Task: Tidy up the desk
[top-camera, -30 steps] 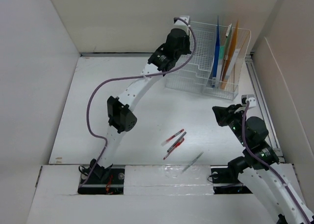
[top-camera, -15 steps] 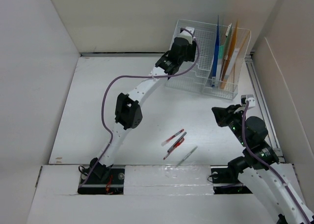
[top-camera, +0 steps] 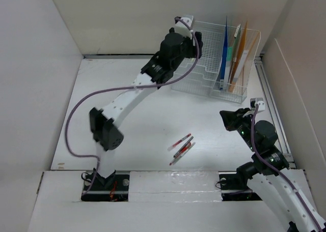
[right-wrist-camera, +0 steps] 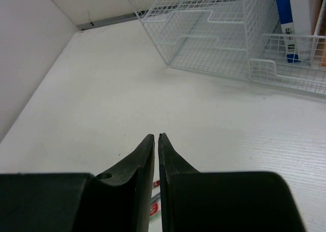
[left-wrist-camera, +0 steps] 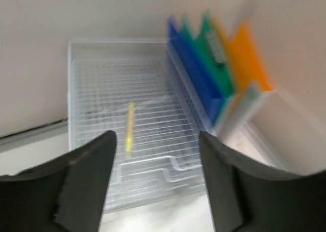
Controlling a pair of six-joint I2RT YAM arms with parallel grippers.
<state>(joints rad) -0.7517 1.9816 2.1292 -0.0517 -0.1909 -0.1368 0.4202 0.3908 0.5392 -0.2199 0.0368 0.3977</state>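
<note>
The desk (top-camera: 204, 120) is a white tabletop between white walls. Four pens (top-camera: 181, 146), two with red parts, one dark and one clear, lie together near its front middle. My left gripper (top-camera: 195, 38) hovers over the left tray of the white wire organizer (top-camera: 204, 74) at the back right. In the left wrist view its jaws stand wide open and empty (left-wrist-camera: 158, 166) above the tray (left-wrist-camera: 147, 74), where a yellow pen (left-wrist-camera: 130, 127) lies. My right gripper (top-camera: 227, 118) is shut and empty (right-wrist-camera: 156, 136), well above the desk (right-wrist-camera: 102, 99); the pens (right-wrist-camera: 154, 209) peek out below its fingers.
Blue, green and orange folders (top-camera: 234, 54) stand upright in the organizer's right section and also show in the left wrist view (left-wrist-camera: 204, 64). The organizer (right-wrist-camera: 204, 44) is ahead of my right gripper. White panel walls close in the left, back and right sides.
The left arm's elbow swung left while its gripper stayed over the organizer. The clear pen moved up-left from the front edge to lie against the red pens. The right arm stayed still.
</note>
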